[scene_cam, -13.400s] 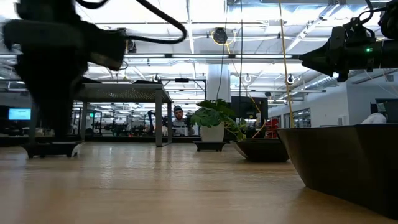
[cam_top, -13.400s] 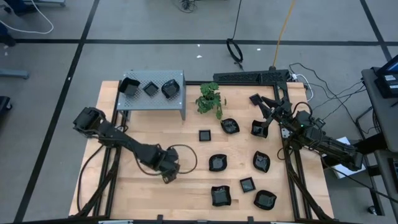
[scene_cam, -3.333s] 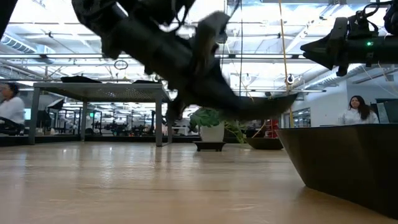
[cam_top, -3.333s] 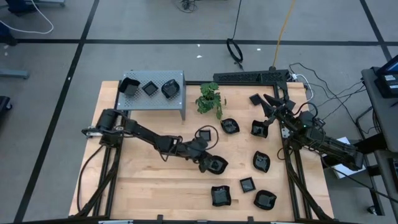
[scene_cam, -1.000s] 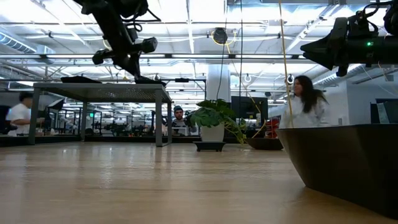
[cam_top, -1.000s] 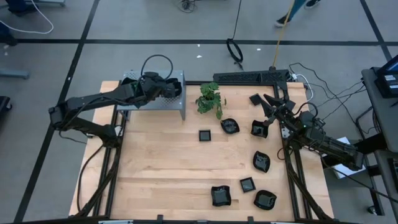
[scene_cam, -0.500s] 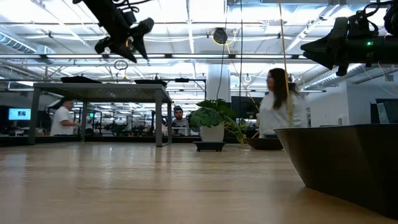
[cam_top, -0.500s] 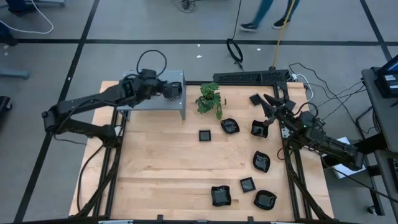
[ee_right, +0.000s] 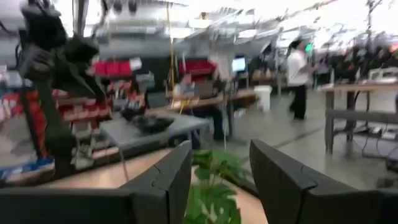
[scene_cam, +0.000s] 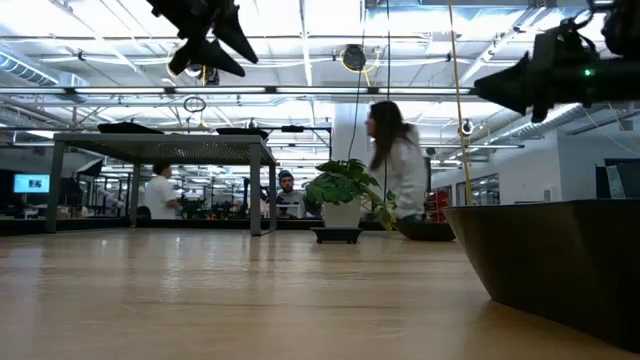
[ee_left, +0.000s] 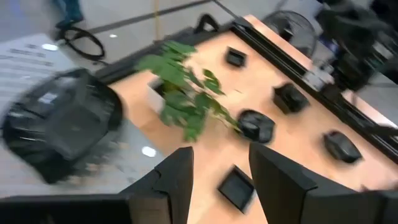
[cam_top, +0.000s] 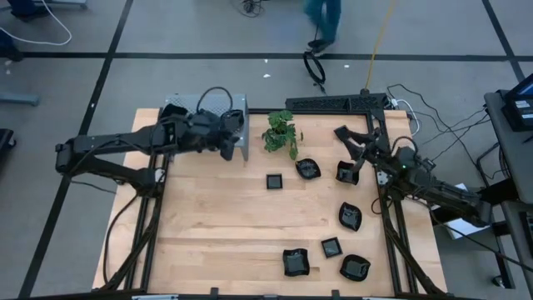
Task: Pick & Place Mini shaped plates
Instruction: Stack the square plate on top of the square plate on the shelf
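Note:
Several glossy black mini shaped plates lie on the wooden table, among them a square one (cam_top: 275, 181), one by the plant (cam_top: 308, 169) and one near the front (cam_top: 296, 262). More plates rest on top of the grey perforated box (cam_top: 240, 106); one shows large in the left wrist view (ee_left: 62, 124). My left gripper (cam_top: 233, 137) hangs open and empty above the box's right near corner, pointing toward the plant (cam_top: 281, 132). It shows high in the low view (scene_cam: 212, 35). My right gripper (cam_top: 354, 148) is open and empty at the far right, raised above a plate (cam_top: 346, 173).
A black frame (cam_top: 337, 102) runs along the far edge and down the right side. Bare wood (cam_top: 216, 225) fills the table's left and middle. A person walks past beyond the table (scene_cam: 395, 165); others stand farther off in the room.
My left gripper has opened above the box top and let go of a plate, which stays on the box. It has then risen and swung toward the box's right near corner, tipping up toward the plant. A person has walked past behind the table.

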### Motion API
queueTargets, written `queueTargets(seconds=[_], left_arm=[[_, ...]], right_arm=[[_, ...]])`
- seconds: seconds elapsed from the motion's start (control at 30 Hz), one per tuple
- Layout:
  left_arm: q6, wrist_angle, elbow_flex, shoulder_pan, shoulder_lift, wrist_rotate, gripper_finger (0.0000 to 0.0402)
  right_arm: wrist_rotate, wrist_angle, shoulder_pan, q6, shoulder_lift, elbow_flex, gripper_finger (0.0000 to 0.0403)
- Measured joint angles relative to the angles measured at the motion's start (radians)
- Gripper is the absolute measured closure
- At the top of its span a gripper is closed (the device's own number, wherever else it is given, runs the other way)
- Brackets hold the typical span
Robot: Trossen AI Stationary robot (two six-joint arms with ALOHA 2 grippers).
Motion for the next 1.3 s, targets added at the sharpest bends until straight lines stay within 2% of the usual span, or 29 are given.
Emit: queueTargets(seconds=[0.17,0.3,0.57,0.7,0.87,1.07,1.3], left_arm=[[-0.019,0.001,0.0,-0.086,0.0,0.0,0.0243],[-0.003,0.02,0.0,-0.149,0.011,-0.002,0.0243],[0.194,0.131,-0.001,-0.276,0.098,-0.003,0.0243],[0.31,0.231,0.0,-0.323,0.175,-0.022,0.0242],[0.373,0.31,0.0,-0.348,0.307,-0.048,0.0241],[0.43,0.349,0.0,-0.354,0.491,-0.052,0.0205],[0.612,0.459,0.0,-0.331,0.676,-0.065,0.018]], right_arm=[[-0.089,-0.078,0.0,-0.02,0.175,0.078,0.025],[-0.183,-0.073,0.0,-0.039,0.333,0.122,0.025],[-0.202,-0.073,0.053,-0.171,0.557,0.186,0.025],[-0.198,-0.071,0.097,-0.204,0.602,0.21,0.025],[-0.141,-0.094,0.145,-0.207,0.608,0.213,0.025],[-0.073,-0.16,0.184,-0.208,0.604,0.214,0.025],[-0.069,-0.175,0.198,-0.205,0.604,0.214,0.025]])
